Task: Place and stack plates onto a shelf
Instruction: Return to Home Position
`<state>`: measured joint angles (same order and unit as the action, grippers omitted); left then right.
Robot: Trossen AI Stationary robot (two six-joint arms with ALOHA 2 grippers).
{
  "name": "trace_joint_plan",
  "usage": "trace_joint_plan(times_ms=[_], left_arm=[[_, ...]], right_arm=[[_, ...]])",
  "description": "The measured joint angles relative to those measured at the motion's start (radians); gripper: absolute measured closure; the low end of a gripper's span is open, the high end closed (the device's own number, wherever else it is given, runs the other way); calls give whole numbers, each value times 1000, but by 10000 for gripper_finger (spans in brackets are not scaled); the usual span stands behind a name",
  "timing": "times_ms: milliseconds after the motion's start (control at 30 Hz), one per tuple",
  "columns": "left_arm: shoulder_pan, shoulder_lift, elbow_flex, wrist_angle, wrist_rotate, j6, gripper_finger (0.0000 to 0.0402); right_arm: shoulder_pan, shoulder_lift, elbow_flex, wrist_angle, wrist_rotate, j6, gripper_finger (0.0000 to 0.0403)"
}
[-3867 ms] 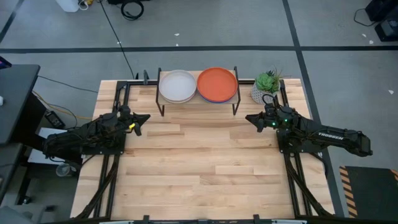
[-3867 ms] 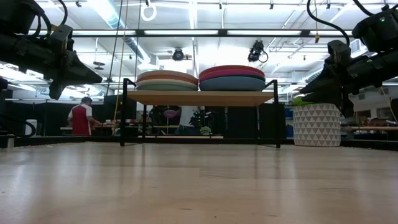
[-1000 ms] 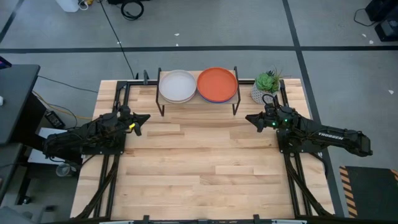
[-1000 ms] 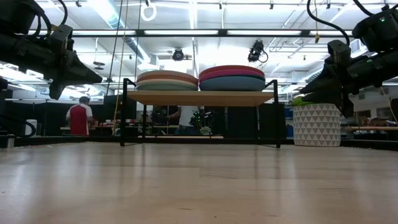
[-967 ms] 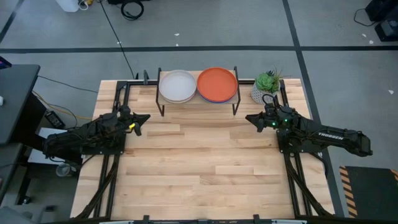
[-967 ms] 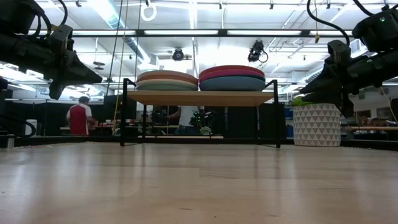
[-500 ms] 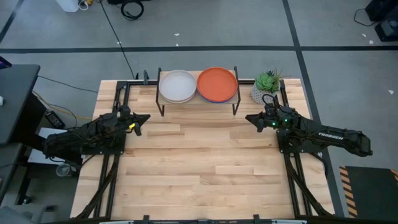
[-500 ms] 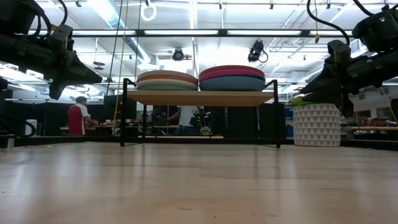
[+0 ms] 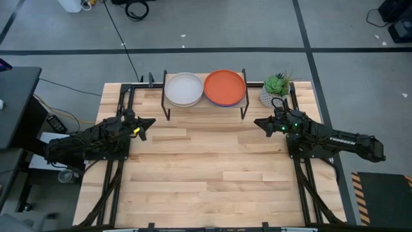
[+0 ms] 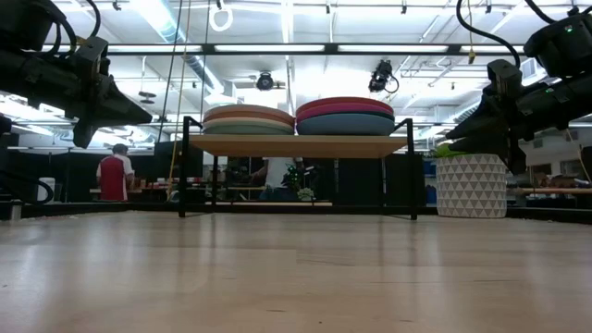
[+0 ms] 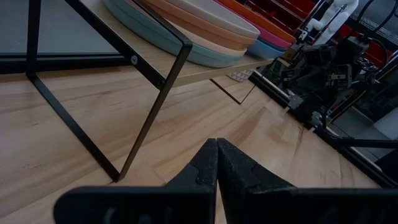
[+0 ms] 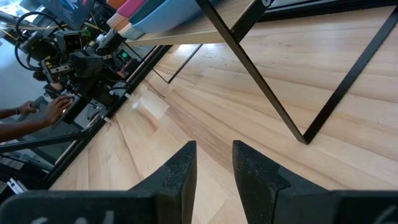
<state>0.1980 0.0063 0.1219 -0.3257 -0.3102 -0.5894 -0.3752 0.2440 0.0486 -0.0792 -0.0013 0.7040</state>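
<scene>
The plates sit in two stacks on the shelf (image 10: 296, 145) at the table's far middle. The left stack (image 9: 185, 89) has a cream-white plate on top; the low view shows peach and pale layers (image 10: 248, 120) under it. The right stack (image 9: 224, 87) is topped orange, with pink and blue below (image 10: 344, 117). My left gripper (image 9: 149, 122) hovers shut near the shelf's left front leg, its fingertips meeting (image 11: 216, 163). My right gripper (image 9: 259, 122) hovers off the shelf's right front leg, open by a narrow gap (image 12: 214, 163). Both are above the table and hold nothing.
A potted plant in a white patterned pot (image 9: 275, 90) stands at the far right corner beside the shelf. Bare wood tabletop (image 9: 206, 174) spreads between the arms and toward the near edge. A person (image 10: 113, 176) stands in the room behind; a hand (image 12: 56, 111) shows beyond the table's left.
</scene>
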Motion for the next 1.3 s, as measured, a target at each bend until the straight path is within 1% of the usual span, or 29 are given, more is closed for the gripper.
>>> trace_joint_plan(times_ms=[1300], left_arm=[[0,0,0,0,0,0,390]], right_arm=[[0,0,0,0,0,0,293]])
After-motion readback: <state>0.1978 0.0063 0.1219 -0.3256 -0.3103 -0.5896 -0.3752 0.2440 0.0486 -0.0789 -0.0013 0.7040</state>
